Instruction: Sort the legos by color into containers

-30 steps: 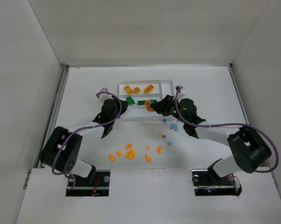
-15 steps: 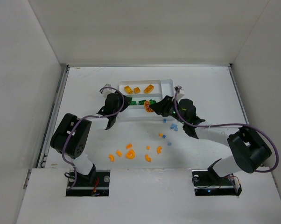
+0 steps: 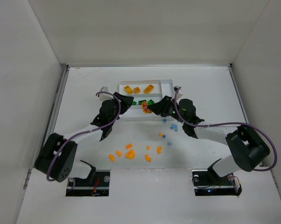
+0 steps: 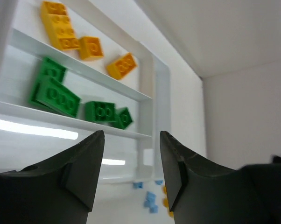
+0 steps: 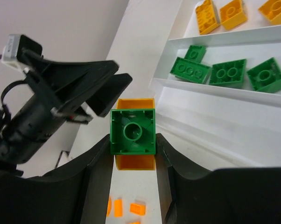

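Observation:
The white tray (image 3: 169, 84) holds yellow legos (image 3: 136, 89) in its far slot and green legos (image 3: 147, 102) in the middle slot. My left gripper (image 3: 125, 101) hovers at the tray's left end. In the left wrist view it (image 4: 131, 140) is open and holds nothing, with the green legos (image 4: 54, 92) and yellow legos (image 4: 59, 24) beyond it. My right gripper (image 5: 132, 140) is shut on a green brick (image 5: 132, 130) stuck to an orange piece (image 5: 135, 162), held above the table by the tray's near side. From above, it (image 3: 151, 108) sits at the tray's near edge.
Loose orange curved bits (image 3: 130, 153) lie on the table in front of the arms. Small pale blue pieces (image 3: 173, 126) lie to the right of them, below the tray. The enclosure's white walls stand at the left, right and back.
The left gripper has gone from shut to open, and its arm has swung out to the left. The right gripper has stayed put with its green and orange piece.

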Tool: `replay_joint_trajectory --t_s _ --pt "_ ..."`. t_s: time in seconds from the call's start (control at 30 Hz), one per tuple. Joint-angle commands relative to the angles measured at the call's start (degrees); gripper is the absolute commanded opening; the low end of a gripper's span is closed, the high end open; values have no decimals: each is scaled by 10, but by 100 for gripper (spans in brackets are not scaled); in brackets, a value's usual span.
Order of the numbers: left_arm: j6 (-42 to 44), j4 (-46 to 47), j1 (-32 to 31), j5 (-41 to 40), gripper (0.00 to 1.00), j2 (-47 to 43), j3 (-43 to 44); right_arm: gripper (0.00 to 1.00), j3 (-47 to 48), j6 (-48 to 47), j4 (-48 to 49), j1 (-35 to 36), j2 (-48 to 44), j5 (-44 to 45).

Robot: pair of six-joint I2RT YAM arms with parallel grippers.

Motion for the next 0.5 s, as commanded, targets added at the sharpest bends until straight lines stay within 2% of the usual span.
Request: replay_joint_trajectory --t_s 0.0,0.27,0.47 --pt "-38 61 -35 4 49 -57 -44 29 8 46 80 -8 19 -55" --pt "-116 204 -85 12 55 -58 -103 29 -3 158 192 -38 72 -131" --pt "-138 244 -99 13 55 -20 -94 30 -13 199 235 -60 87 -157"
